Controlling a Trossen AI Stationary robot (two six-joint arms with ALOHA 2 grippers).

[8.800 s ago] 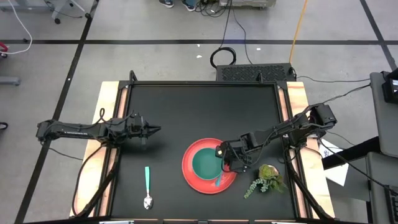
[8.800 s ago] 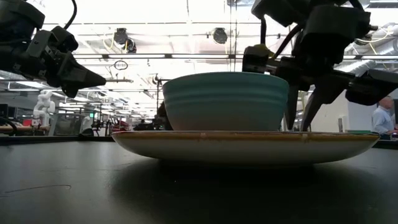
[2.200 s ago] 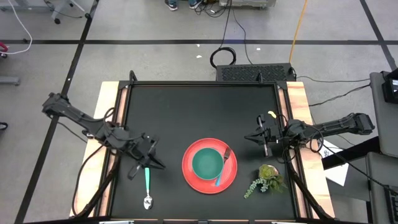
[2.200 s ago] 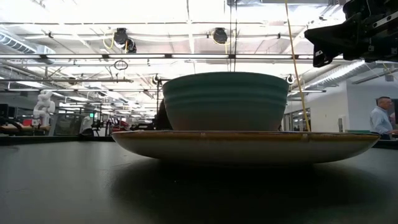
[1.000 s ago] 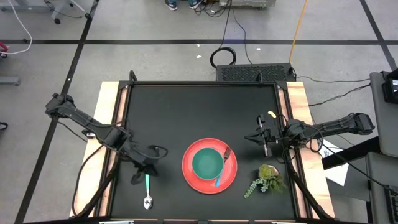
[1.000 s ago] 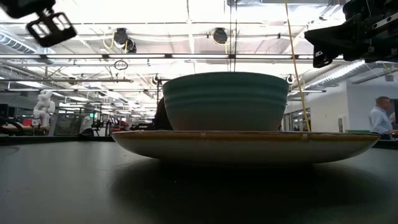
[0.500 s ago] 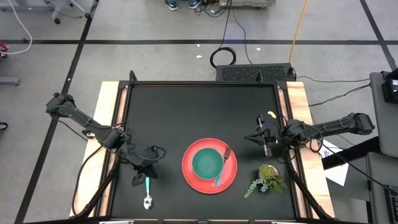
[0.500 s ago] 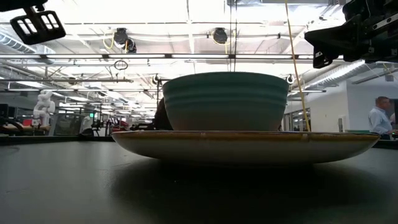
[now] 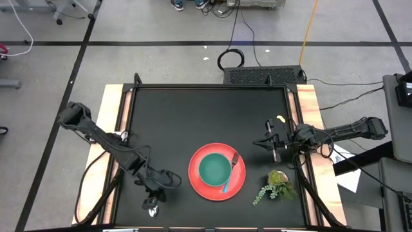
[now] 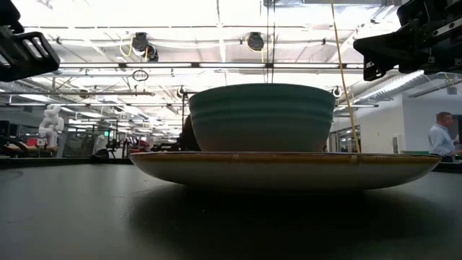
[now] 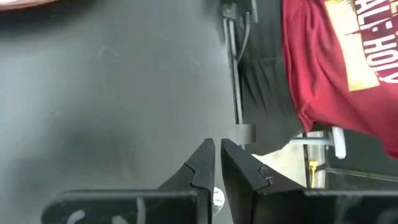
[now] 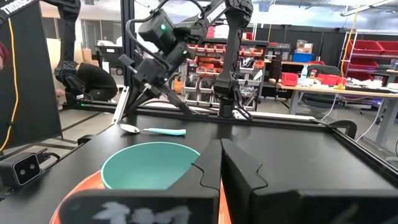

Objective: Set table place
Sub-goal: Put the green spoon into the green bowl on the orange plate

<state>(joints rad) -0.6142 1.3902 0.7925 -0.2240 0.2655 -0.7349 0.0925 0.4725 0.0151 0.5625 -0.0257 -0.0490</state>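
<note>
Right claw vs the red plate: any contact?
Apart. In the high view the right claw hangs near the table's right edge, with bare black tabletop between it and the red plate.

Two dark jointed arms (image 9: 106, 140) trailing black cables.

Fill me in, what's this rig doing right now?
It is setting a place on the black table. The green bowl sits on the red plate, and the teal-handled fork lies on the plate beside the bowl. The left end effector hovers shut, well above the spoon, which lies on the table left of the plate. The right end effector waits shut near the right edge, above a leafy sprig.
</note>
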